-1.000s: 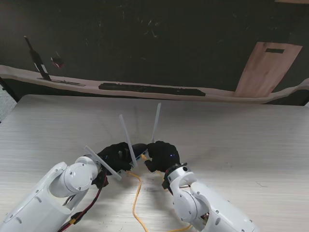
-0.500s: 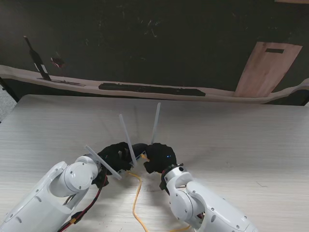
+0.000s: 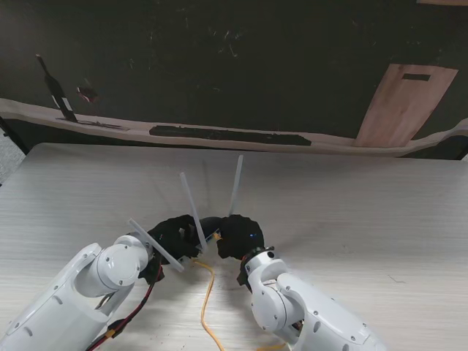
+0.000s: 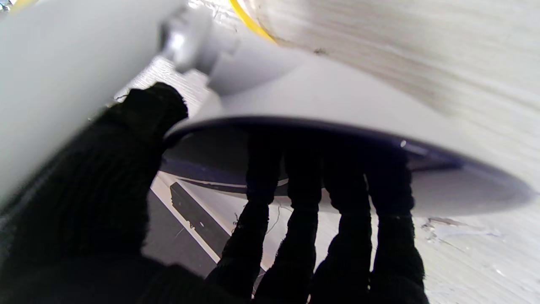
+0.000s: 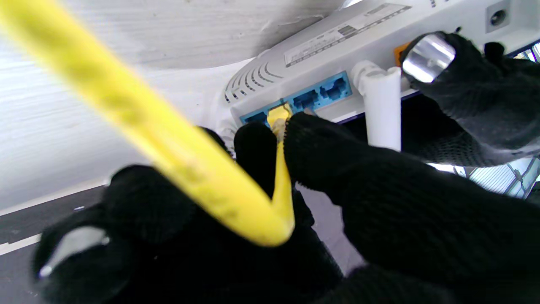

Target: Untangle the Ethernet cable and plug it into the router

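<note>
Cable [image 5: 168, 139], yellow, is pinched near its plug between the fingers [image 5: 320, 147] of the right hand [image 3: 238, 235]; the plug [image 5: 278, 115] sits at the mouth of one of the blue ports [image 5: 306, 99] on the router [image 5: 337, 46], and whether it is fully seated cannot be told. In the stand view the cable runs from the two hands toward 6 o'clock across the tabletop [image 3: 351, 212], passing between the arms. The router is held off the tabletop at the centre of the stand view, tilted, with its white antennas [image 3: 235, 184] pointing toward 12 o'clock. The left hand [image 3: 172, 235] is closed on the router: the left wrist view shows four gloved fingers [image 4: 257, 185] curled over its rim and the thumb [image 4: 156, 105] pressed against the opposite face. Both hands wear black gloves and are almost touching. A dark strip [image 3: 230, 135] lies along the far edge at 12 o'clock.
</note>
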